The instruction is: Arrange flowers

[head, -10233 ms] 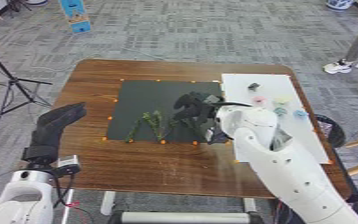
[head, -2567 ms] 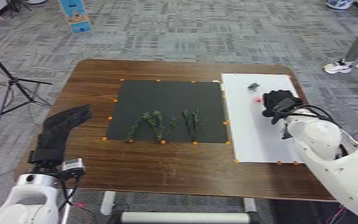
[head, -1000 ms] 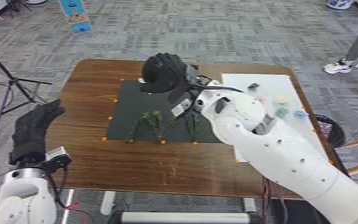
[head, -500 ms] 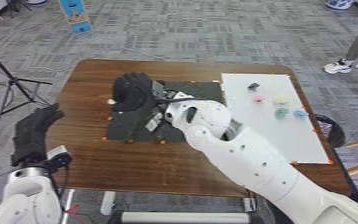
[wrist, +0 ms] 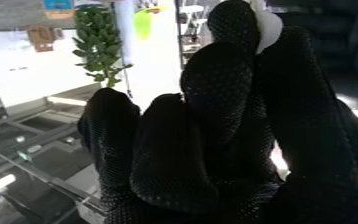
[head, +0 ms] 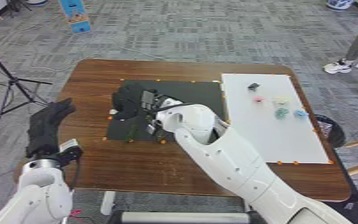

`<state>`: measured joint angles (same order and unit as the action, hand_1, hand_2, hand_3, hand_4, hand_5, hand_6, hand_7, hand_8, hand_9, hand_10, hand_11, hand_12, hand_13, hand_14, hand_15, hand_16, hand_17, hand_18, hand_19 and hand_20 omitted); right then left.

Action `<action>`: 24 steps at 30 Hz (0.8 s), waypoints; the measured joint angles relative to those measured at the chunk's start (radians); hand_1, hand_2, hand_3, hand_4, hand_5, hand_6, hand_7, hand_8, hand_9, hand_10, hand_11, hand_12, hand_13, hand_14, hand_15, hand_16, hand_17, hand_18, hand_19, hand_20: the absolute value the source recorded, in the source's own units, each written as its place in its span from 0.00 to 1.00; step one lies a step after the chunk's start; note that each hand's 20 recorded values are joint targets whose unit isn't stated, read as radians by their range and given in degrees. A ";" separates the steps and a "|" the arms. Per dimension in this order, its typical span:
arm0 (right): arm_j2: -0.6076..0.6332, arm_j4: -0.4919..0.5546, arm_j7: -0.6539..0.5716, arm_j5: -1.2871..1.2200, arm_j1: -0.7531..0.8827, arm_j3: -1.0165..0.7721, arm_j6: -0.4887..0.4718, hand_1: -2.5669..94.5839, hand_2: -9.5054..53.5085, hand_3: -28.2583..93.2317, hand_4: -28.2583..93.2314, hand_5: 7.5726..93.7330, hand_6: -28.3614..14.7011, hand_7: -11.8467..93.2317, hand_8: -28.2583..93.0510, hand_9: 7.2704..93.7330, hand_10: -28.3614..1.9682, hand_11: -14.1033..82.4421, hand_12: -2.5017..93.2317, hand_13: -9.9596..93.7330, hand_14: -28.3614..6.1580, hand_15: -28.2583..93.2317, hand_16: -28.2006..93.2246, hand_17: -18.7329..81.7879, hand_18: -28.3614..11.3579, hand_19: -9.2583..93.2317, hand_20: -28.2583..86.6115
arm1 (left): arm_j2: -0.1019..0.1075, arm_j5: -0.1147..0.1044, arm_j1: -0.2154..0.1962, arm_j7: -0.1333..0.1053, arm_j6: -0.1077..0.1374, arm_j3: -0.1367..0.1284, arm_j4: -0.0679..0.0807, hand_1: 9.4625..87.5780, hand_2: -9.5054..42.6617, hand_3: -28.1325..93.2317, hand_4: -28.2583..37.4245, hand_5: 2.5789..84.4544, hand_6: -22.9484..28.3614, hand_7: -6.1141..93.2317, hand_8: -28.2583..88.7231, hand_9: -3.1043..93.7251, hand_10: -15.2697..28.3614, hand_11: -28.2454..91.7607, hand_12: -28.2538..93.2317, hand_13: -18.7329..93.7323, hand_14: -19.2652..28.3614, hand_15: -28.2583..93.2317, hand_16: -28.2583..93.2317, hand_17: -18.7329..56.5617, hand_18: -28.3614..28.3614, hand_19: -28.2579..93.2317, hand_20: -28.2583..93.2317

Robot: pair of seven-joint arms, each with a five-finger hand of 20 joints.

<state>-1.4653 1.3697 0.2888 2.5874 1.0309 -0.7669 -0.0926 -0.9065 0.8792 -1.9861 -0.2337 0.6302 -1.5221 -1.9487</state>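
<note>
In the head view my right hand (head: 127, 100) is over the left part of the black mat (head: 189, 90), with a small white flower (head: 113, 111) at its fingertips. The right wrist view shows my right hand (wrist: 215, 120) with the white flower (wrist: 268, 29) pinched between its fingers and thumb. Green stems on the mat are mostly hidden under the hand and arm. My left hand (head: 47, 125), fingers partly bent, is over the table's left edge. Pink (head: 258, 99), yellow (head: 280, 100), green (head: 281, 113) and blue (head: 301, 114) flowers lie on the white sheet (head: 282, 145).
A small dark object (head: 253, 86) lies near the sheet's far end. Orange markers dot the borders of the mat and sheet on the brown table (head: 158, 175). My right arm crosses the table's near right part.
The right hand has gone from the white sheet across the mat's far side to its left part, rising lately, with the white flower. The left hand has shifted slightly.
</note>
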 measured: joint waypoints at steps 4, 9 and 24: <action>-0.018 -0.012 0.003 0.065 0.008 -0.010 0.004 0.59 0.15 0.66 0.05 0.84 0.71 0.34 0.32 0.95 0.63 0.66 0.40 0.93 0.66 0.86 0.59 0.75 0.16 1.00 0.88 | 0.000 0.014 0.026 0.013 0.000 0.018 0.002 0.17 0.79 0.80 0.00 0.64 0.53 0.20 0.16 0.60 0.67 0.40 0.31 0.51 0.66 0.33 0.21 0.37 0.62 0.28 0.37; -0.030 -0.020 0.002 0.125 0.018 -0.014 0.016 0.61 0.16 0.63 0.06 0.83 0.72 0.34 0.30 0.96 0.63 0.66 0.40 0.93 0.65 0.87 0.59 0.75 0.17 1.00 0.88 | 0.000 0.024 0.044 0.026 0.001 0.032 0.002 0.16 0.78 0.80 0.00 0.64 0.53 0.20 0.16 0.60 0.67 0.40 0.31 0.51 0.66 0.33 0.21 0.37 0.63 0.28 0.37; -0.040 -0.022 -0.129 0.083 0.039 0.013 0.010 0.62 0.17 0.60 0.08 0.83 0.74 0.34 0.28 0.96 0.64 0.66 0.39 0.94 0.64 0.87 0.59 0.75 0.15 1.00 0.88 | -0.001 0.146 0.061 0.125 0.023 0.056 0.030 0.17 0.77 0.80 0.00 0.64 0.53 0.20 0.16 0.60 0.67 0.40 0.31 0.51 0.67 0.34 0.21 0.36 0.63 0.29 0.36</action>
<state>-1.5051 1.3478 0.1602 2.6708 1.0695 -0.7540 -0.0826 -0.9071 1.0255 -1.9254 -0.1083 0.6527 -1.4662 -1.9191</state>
